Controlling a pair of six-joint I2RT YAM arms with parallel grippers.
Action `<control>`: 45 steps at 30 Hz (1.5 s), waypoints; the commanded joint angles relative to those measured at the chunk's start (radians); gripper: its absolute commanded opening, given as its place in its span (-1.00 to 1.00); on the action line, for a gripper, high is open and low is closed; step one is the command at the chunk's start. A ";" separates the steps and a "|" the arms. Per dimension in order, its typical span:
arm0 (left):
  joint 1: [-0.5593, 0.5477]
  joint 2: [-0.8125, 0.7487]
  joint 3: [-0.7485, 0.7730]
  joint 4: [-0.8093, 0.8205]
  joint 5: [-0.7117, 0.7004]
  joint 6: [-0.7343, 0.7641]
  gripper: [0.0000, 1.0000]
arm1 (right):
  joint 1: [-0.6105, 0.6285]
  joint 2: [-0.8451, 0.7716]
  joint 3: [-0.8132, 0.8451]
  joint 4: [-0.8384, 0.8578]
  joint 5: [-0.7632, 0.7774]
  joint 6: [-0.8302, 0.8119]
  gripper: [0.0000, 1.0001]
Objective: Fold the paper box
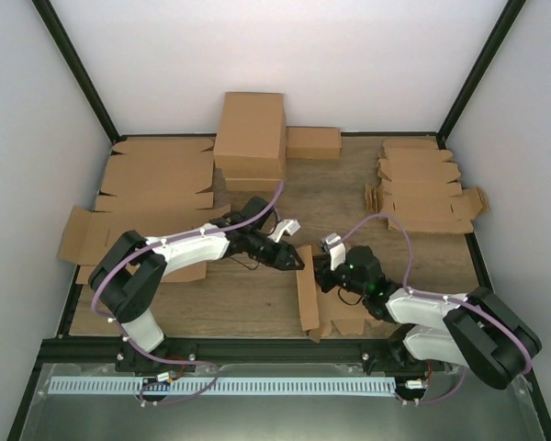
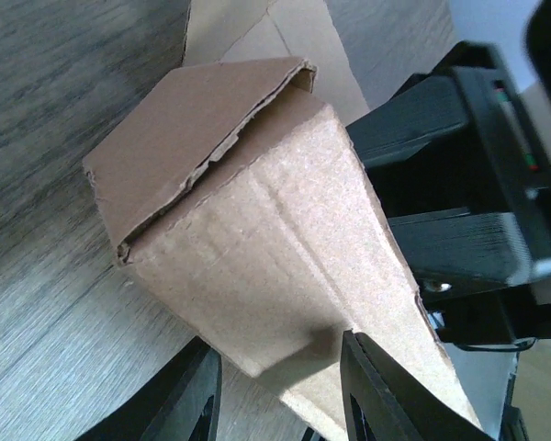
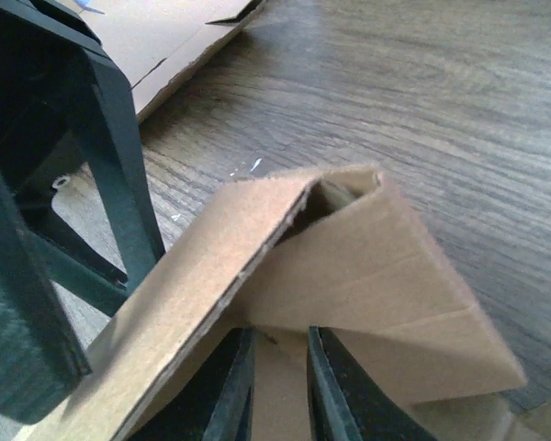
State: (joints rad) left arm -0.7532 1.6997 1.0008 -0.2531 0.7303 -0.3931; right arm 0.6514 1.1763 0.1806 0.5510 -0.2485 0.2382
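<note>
1. The paper box (image 1: 308, 299) sits near the front of the wooden counter (image 1: 230, 308), between the two arms.
2. The job is only partly done. One long side is folded up and over, so it makes a thick double wall with a hollow gap inside (image 3: 326, 197).
3. From above, the rest of the box lies flat on the counter next to that wall. I think the other sides and the end flaps are not yet folded up.
4. The right fingers (image 3: 340, 404) are squeezed close together with a piece of brown cardboard between them. They are grasping the paper box.
5. The left fingers (image 2: 193, 404) are only partly open, one on each side of the folded wall. I cannot tell if they pinch it or just sit beside it.
6. The cardboard is plain brown, stiff and a bit grainy. The folds are sharp lines, and the cut edge (image 2: 211, 161) looks rough and torn.
7. The counter is dark wood with long streaks.
8. At the back stands a big brown carton (image 1: 250, 138). There are wide flat sheets (image 1: 156, 175) on the left and a pile of small flat blanks (image 1: 422, 184) on the right.
</note>
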 commanded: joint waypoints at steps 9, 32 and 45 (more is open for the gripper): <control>0.001 0.025 0.083 0.024 0.022 -0.003 -0.22 | 0.010 0.127 -0.017 0.222 0.003 0.160 -0.75; 0.111 0.004 0.127 -0.229 -0.016 0.128 -0.20 | 0.218 0.239 0.047 0.296 0.210 0.280 -0.60; 0.099 0.011 0.115 -0.212 -0.042 0.111 -0.20 | 0.219 -0.195 -0.094 -0.014 0.144 0.128 -0.33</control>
State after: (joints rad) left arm -0.6456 1.7157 1.1225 -0.4751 0.6884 -0.2844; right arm 0.8635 1.1145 0.1093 0.6678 -0.1036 0.4606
